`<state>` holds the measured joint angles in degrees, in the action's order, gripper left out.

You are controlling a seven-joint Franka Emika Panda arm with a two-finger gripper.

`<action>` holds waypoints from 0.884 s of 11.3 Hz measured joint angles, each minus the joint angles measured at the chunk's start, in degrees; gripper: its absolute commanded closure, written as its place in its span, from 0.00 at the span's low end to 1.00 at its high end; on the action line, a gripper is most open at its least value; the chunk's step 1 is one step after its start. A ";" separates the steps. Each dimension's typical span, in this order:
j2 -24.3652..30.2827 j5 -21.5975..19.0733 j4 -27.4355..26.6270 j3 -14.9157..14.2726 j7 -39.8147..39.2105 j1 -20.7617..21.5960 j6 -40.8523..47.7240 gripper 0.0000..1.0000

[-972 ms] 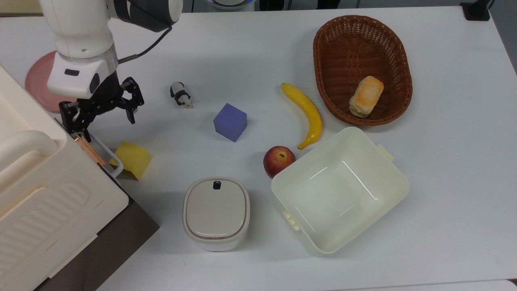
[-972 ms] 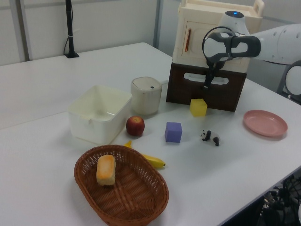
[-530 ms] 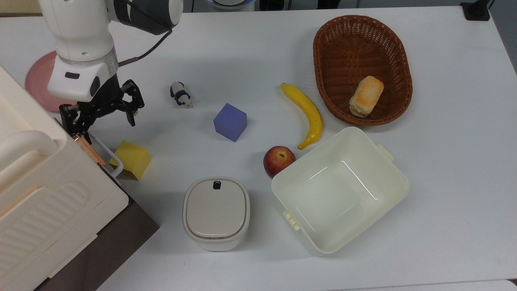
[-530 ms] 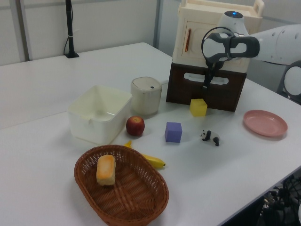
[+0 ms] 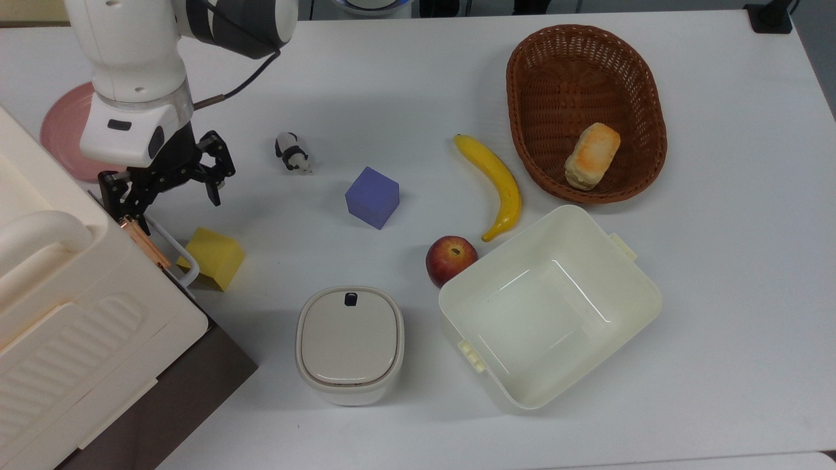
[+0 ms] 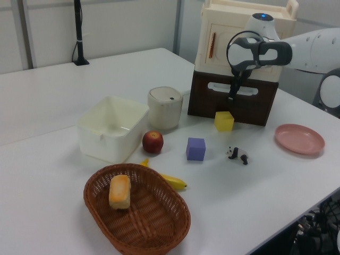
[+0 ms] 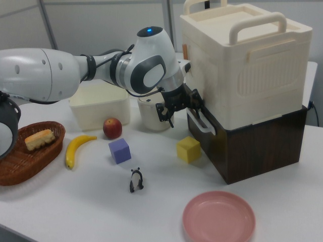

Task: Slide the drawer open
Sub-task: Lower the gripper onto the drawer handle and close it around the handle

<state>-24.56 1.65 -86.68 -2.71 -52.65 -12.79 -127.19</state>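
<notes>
The gripper is hovering at the upper left of the top view, its 2 black fingers spread wide and holding nothing. One finger is sitting close to the cabinet's front, just above the white loop handle; whether it is touching the handle cannot be told. Compared with 1 second ago, the gripper has shifted only slightly, edging a little toward the top view's lower edge, while the opening of the fingers looks unchanged.

The drawer is the dark brown lower section under the cream storage box, at the right of the right view. It is sitting shut, flush with the dark base, as it was in the earlier pictures. In the left view the gripper is hanging in front of the drawer's front panel at the upper right of the frame.

Nothing else on the white surface has moved. The yellow cube is lying just beside the handle, the toy panda and the purple cube are standing further toward the centre, and the banana and the apple are lying near the cream tub. The lidded container is sitting at the lower centre. The bread roll is resting in the wicker basket, and the pink plate is partly hidden behind the arm.
</notes>
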 measured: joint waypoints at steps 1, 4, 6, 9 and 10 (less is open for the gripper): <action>-0.01 0.00 0.01 0.00 0.00 0.00 0.00 0.00; -0.35 0.00 0.04 0.00 0.00 0.03 0.00 0.00; -0.44 0.00 0.07 0.00 0.00 0.05 0.00 0.00; -0.47 0.00 0.10 0.00 -0.05 0.06 0.00 0.27; -0.50 0.00 0.13 0.00 -0.05 0.06 0.00 0.38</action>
<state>-25.06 1.65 -86.55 -2.71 -52.71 -12.72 -127.19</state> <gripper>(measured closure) 0.079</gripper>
